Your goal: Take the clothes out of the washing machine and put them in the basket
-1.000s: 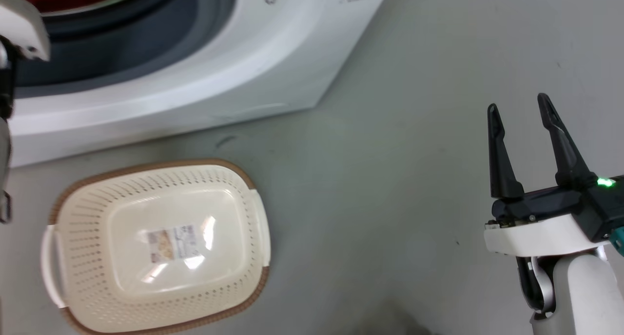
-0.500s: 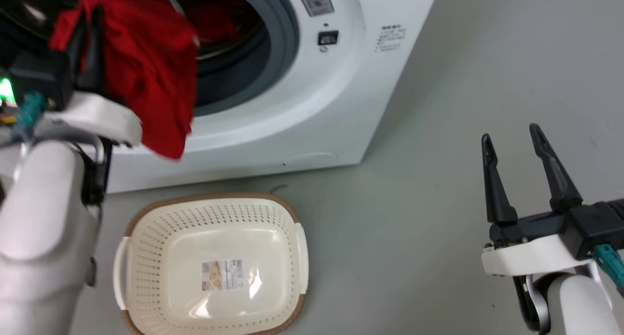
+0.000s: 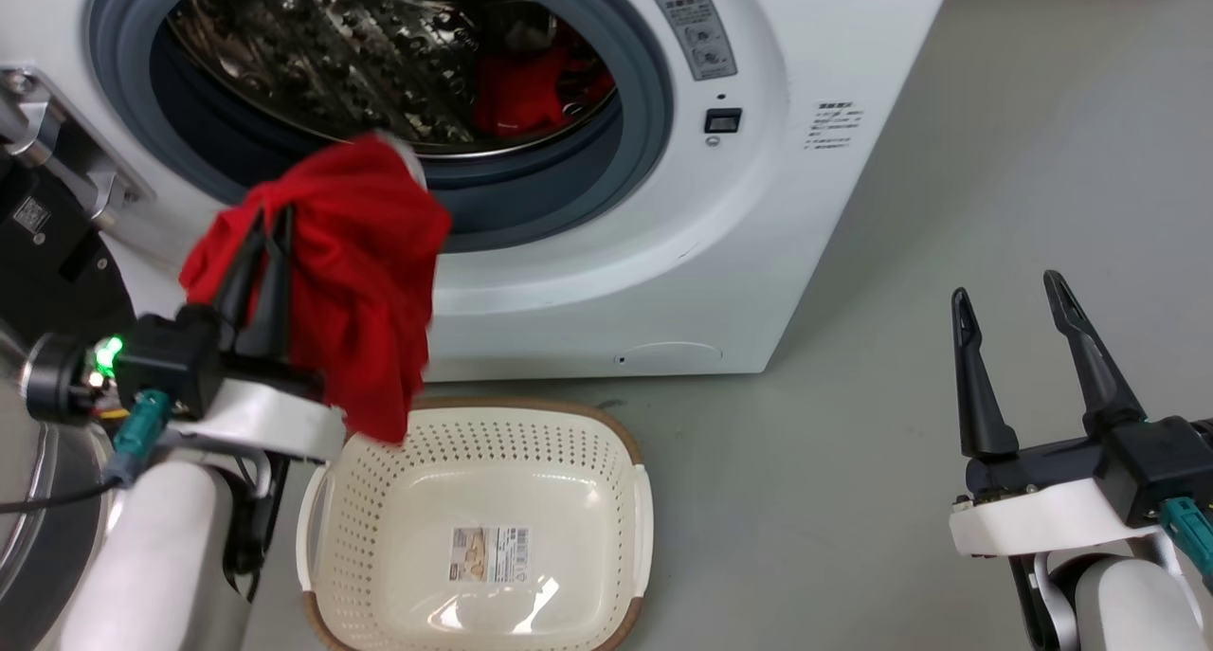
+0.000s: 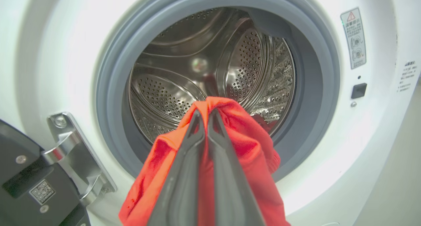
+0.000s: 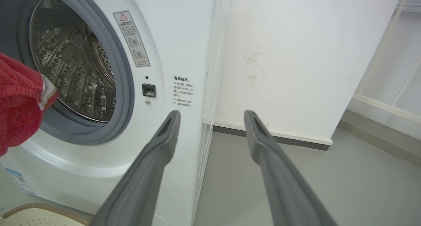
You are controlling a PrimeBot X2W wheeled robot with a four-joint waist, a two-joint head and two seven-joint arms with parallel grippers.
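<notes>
The basket [image 3: 606, 480] stands on the floor. The right tool [image 3: 1006, 286] is spread and idle. The left tool [image 3: 270, 217], pressed together, pinches a red garment [image 3: 365, 281] hanging above the basket's left rim. Releasing here risks a drop onto the rim or floor. Another garment [image 3: 531, 87] lies inside the washing machine [image 3: 758, 206].

A smooth pale grey floor [image 3: 900, 206] is running up to a plain white painted wall [image 5: 296, 38], which is showing faint grey scuff marks [image 5: 253, 68] above a dark skirting strip [image 5: 296, 143].

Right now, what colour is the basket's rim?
Brown, with a woven look, around the cream perforated basket. It shows best in the head view.
</notes>
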